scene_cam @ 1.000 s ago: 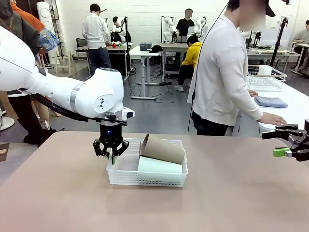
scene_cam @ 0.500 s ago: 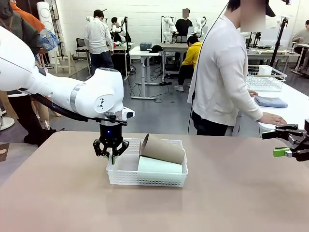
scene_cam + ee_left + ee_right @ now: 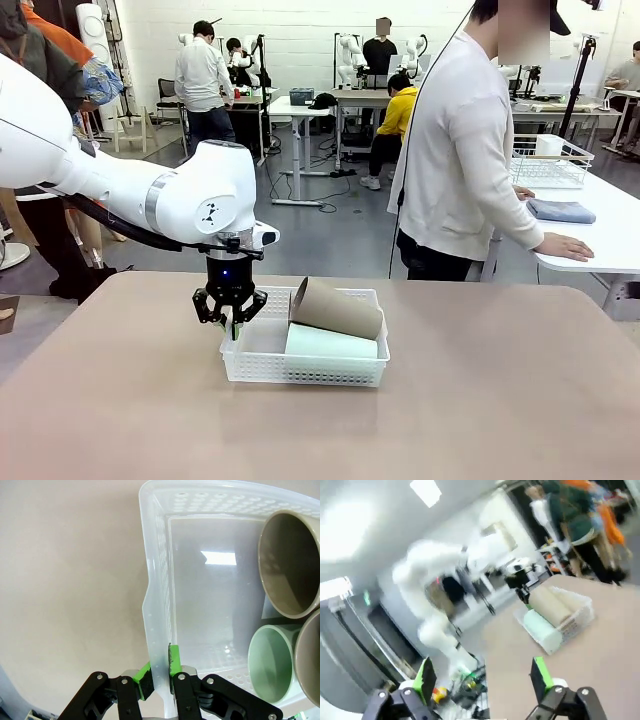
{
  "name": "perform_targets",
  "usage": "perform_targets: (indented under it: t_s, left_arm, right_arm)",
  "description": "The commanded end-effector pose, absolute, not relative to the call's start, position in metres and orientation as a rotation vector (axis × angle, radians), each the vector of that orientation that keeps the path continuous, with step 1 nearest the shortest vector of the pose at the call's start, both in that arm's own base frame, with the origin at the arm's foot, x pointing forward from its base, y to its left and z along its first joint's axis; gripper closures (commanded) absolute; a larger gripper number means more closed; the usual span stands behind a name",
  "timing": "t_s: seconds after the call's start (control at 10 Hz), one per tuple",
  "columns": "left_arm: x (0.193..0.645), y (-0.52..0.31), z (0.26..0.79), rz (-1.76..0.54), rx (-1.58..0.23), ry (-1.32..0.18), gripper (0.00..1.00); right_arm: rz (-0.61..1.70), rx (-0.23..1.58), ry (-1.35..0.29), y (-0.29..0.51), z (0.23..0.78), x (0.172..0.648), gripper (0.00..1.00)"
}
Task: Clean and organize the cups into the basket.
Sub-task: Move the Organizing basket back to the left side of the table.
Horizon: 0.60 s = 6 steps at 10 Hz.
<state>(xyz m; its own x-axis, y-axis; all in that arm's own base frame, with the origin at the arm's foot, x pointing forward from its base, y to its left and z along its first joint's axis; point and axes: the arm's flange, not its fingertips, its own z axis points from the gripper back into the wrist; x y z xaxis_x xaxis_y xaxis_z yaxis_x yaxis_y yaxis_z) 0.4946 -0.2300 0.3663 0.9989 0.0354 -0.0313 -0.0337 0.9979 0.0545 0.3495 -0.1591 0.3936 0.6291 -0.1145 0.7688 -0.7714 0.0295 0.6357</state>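
Cups (image 3: pixel 336 308) lie in the basket (image 3: pixel 262 366); left gripper (image 3: pixel 159 672) jaws pinch its rim, right gripper (image 3: pixel 482 677) jaws wide; we judge, perhaps, repositioning next.

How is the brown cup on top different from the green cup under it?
The tan-brown cup is brown and rests higher, tilted across the basket; the mint-green cup is pale green and lies low, against the near wall. Both are tall, handleless and on their sides in the white basket, mouths toward the left gripper.
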Motion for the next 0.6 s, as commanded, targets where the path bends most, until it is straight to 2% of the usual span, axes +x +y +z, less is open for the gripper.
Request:
perform_targets:
  t_s: [0.0, 0.1, 0.4, 0.5]
  left_arm:
    - [0.495, -0.229, 0.367, 0.025, 0.054, 0.023, 1.00]
    - [0.495, -0.229, 0.367, 0.025, 0.054, 0.023, 1.00]
    - [0.495, -0.229, 0.367, 0.025, 0.054, 0.023, 1.00]
    - [0.495, -0.229, 0.367, 0.025, 0.054, 0.023, 1.00]
  right_arm:
    - [0.190, 1.525, -0.592, -0.191, 0.393, 0.351, 0.00]
    - [0.117, 1.492, -0.504, -0.206, 0.387, 0.343, 0.00]
    - [0.081, 1.502, -0.028, -0.230, 0.379, 0.305, 0.00]
    - [0.071, 1.496, -0.027, -0.233, 0.382, 0.301, 0.00]
